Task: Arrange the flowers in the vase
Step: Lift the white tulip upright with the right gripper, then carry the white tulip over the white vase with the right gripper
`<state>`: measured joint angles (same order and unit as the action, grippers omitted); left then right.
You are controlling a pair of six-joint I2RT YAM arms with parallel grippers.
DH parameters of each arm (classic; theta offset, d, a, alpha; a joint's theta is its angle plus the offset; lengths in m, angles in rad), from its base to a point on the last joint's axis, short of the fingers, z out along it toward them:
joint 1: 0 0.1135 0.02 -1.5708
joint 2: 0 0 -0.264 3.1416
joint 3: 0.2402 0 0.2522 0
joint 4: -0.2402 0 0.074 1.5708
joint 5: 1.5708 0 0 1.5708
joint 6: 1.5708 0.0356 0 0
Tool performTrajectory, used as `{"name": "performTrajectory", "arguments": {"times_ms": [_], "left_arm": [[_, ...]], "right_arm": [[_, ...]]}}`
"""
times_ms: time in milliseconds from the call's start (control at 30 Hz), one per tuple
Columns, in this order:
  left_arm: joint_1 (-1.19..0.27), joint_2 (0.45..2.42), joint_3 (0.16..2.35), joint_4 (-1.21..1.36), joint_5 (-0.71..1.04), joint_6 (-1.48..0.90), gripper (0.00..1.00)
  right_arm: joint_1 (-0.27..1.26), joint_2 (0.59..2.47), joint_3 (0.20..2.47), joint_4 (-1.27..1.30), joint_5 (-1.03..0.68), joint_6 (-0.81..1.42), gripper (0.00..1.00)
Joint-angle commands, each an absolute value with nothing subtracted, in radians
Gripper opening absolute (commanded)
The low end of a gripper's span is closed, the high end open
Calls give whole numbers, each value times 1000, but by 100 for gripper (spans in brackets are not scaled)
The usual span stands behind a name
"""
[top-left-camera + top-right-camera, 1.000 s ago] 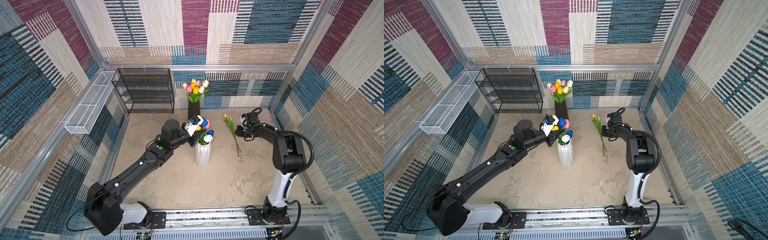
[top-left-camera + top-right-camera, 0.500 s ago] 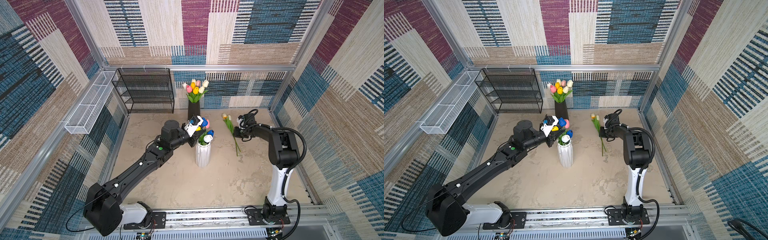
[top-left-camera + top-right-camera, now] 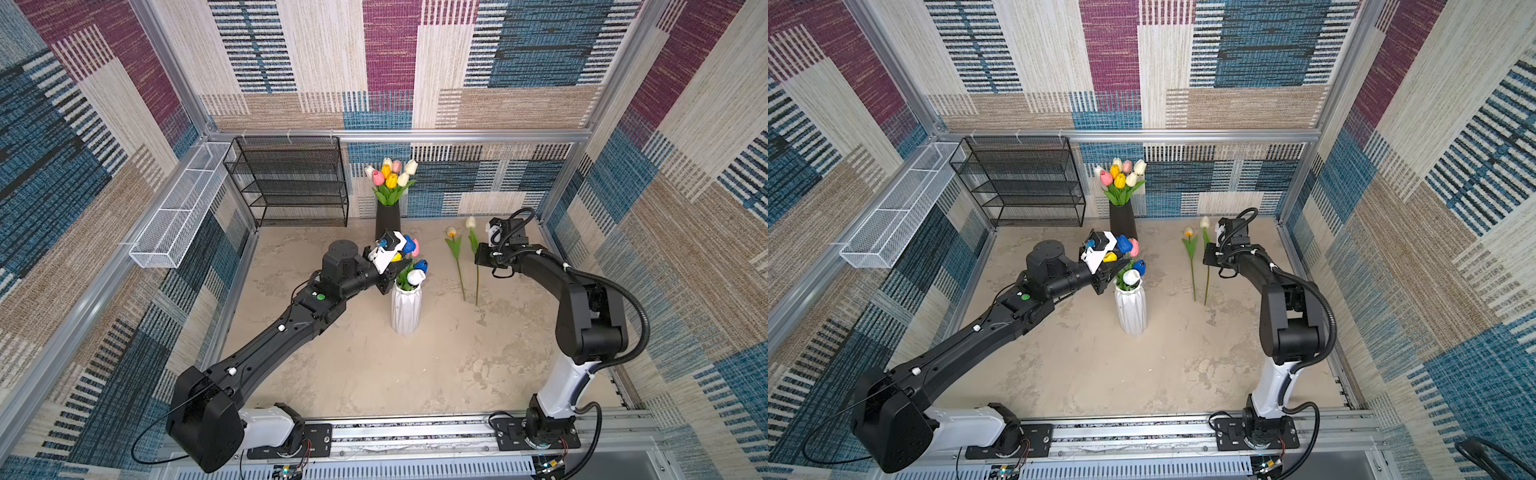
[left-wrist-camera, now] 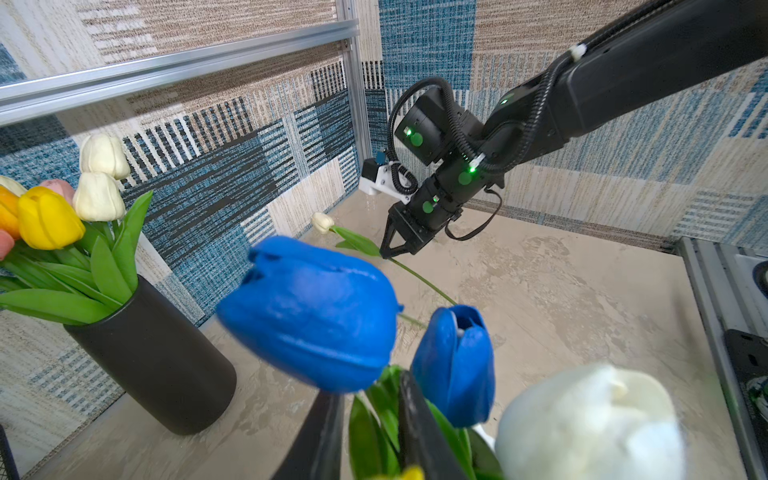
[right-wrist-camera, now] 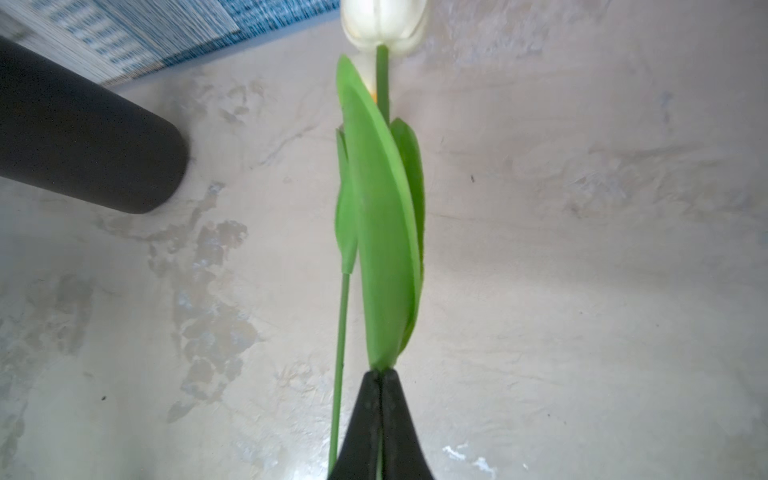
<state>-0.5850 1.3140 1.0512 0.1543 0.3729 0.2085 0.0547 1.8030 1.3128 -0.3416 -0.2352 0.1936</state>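
A white ribbed vase (image 3: 406,309) (image 3: 1131,309) stands mid-table with blue, white, pink and yellow flowers (image 3: 415,270) in it. My left gripper (image 3: 390,276) (image 4: 368,386) sits at its mouth, shut on their green leaves and stems; blue heads (image 4: 316,311) fill the left wrist view. Two more flowers are to the right. My right gripper (image 3: 478,257) (image 5: 380,374) is shut on the stem of the white tulip (image 3: 470,222) (image 5: 384,25) just below its leaf. A cream tulip (image 3: 451,231) lies beside it, its stem (image 5: 343,332) free.
A black vase (image 3: 387,222) with a full bouquet (image 3: 390,176) stands at the back wall, close behind the left gripper. A black wire rack (image 3: 291,183) fills the back left and a white wire basket (image 3: 178,212) hangs on the left wall.
My right gripper has shut on the white tulip's stem, and that tulip is now lifted off the table, apart from the cream one. The left arm has not moved.
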Motion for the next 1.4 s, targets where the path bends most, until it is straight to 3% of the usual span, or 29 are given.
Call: {"name": "performTrajectory", "arguments": {"times_ms": [0, 133, 267, 433, 600, 933, 1367], "left_arm": [[-584, 1310, 1062, 181, 376, 209, 26], [-584, 1306, 1065, 175, 375, 209, 26], [-584, 1297, 1062, 173, 376, 209, 26], [-584, 1292, 1060, 166, 369, 214, 26], [-581, 1276, 1057, 174, 352, 201, 26], [-561, 1274, 1053, 171, 347, 202, 26], [-552, 1279, 1071, 164, 359, 203, 26]], "right_arm": [[54, 1765, 1310, -359, -258, 212, 0], [56, 1645, 1230, -283, -322, 230, 0], [69, 1402, 1116, -85, -445, 260, 0], [160, 1120, 928, 415, -681, 362, 0], [351, 1025, 786, 824, -680, 371, 0], [597, 1066, 742, 1113, -554, 296, 0], [787, 1291, 820, 1174, -252, -11, 0]]}}
